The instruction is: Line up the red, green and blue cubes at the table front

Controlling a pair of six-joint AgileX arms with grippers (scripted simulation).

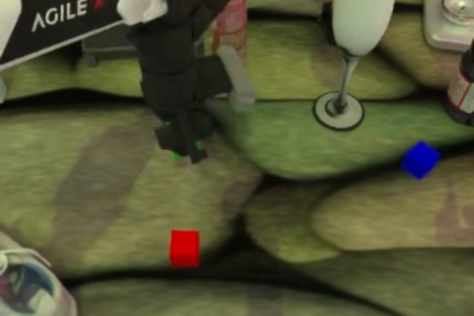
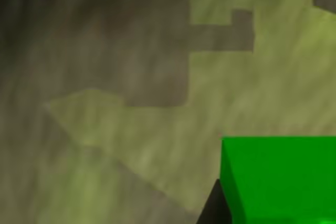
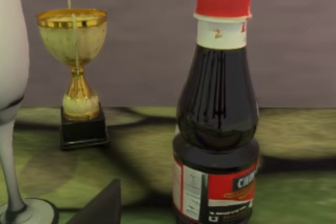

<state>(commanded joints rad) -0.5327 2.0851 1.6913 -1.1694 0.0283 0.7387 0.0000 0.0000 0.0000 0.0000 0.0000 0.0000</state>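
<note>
Tabletop (image 1: 89,183) front carries the red cube (image 1: 184,248), left of centre. Farther back, the left claw (image 1: 185,146) is clamped on the green cube (image 2: 278,179); the blue cube (image 1: 421,159) lies well apart at right. Beyond stand a wine glass (image 1: 355,35) and a dark bottle (image 3: 218,124) with a partly legible label. "AGILE X" marks the left arm (image 1: 67,12).

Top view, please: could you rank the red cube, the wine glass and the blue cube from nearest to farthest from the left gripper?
Measured from the left gripper, which sits left of centre over the table:
1. Red cube, directly toward the front edge below the gripper.
2. Wine glass, its foot standing to the right and slightly back.
3. Blue cube, far out on the right side.
</note>
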